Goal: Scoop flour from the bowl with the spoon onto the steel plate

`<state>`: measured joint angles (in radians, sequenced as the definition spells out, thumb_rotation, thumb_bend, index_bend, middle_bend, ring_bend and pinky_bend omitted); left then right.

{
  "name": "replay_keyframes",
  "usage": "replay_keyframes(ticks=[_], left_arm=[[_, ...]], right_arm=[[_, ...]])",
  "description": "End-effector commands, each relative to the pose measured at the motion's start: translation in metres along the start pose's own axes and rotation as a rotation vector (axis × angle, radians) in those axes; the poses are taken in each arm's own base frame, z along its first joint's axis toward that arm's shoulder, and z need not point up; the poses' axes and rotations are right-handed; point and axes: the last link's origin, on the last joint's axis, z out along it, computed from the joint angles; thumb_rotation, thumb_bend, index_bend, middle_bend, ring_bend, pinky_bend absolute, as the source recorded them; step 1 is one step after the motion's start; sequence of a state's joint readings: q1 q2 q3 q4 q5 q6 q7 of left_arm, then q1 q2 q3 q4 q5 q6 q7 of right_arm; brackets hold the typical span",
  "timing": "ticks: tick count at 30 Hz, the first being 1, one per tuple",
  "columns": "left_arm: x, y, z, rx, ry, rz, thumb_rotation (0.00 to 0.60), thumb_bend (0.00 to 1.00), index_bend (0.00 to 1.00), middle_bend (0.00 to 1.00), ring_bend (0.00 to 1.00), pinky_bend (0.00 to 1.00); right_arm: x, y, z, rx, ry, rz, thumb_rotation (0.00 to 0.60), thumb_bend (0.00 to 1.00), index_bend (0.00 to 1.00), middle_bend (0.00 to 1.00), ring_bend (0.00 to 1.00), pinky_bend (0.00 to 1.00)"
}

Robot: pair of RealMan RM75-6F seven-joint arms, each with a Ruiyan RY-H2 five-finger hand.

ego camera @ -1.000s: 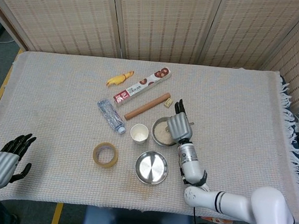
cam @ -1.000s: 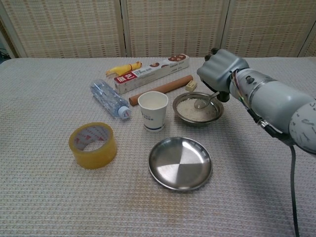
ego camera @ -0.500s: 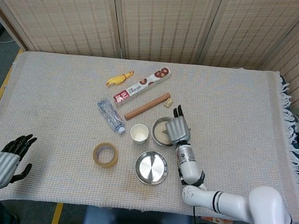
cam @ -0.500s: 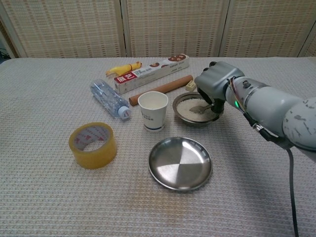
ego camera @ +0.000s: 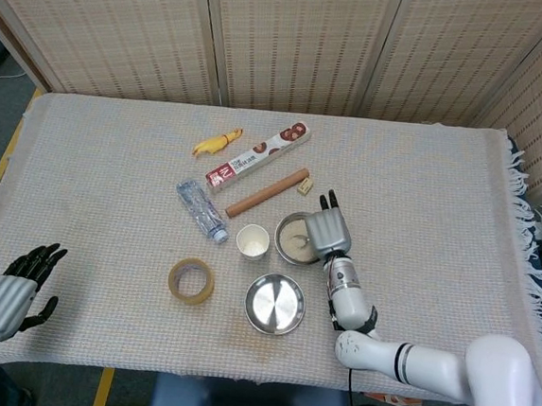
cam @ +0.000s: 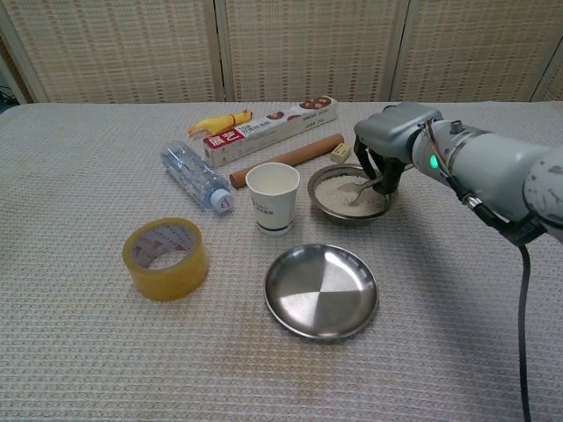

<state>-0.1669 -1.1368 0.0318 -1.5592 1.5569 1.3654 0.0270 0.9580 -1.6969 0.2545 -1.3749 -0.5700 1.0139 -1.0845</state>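
Note:
A small steel bowl (cam: 327, 207) (ego camera: 281, 237) of white flour sits right of the paper cup. My right hand (cam: 393, 145) (ego camera: 327, 233) hangs over the bowl's right rim and grips the spoon (cam: 361, 192), whose tip dips into the flour. The empty steel plate (cam: 321, 291) (ego camera: 275, 303) lies just in front of the bowl. My left hand (ego camera: 9, 291) rests at the table's near left corner, holding nothing, fingers apart; the chest view does not show it.
A paper cup (cam: 273, 197), a tape roll (cam: 164, 258), a plastic bottle (cam: 195, 178), a wooden rolling pin (cam: 286, 160), a long snack box (cam: 269, 120), a yellow toy (cam: 216, 123) and a small block (cam: 340, 152) surround the bowl.
My right hand has shifted slightly right and turned over the bowl, and the spoon's tip now sits lower in the flour. The left hand has stayed put.

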Motion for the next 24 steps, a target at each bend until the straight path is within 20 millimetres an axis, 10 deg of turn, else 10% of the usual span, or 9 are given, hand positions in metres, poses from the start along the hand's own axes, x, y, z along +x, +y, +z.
replay_keyframes(ticks=[1, 24], left_arm=[[0.0, 0.0, 0.0, 0.001, 0.001, 0.001, 0.6, 0.45, 0.0, 0.0, 0.04, 0.16], [-0.002, 0.002, 0.001, 0.0, -0.005, 0.007, 0.6, 0.45, 0.0, 0.0, 0.04, 0.16]], right_arm=[[-0.004, 0.009, -0.002, -0.012, -0.028, 0.082, 0.6, 0.38, 0.96, 0.58, 0.07, 0.0], [-0.025, 0.042, -0.001, -0.035, -0.079, 0.334, 0.6, 0.39, 0.96, 0.58, 0.07, 0.0]])
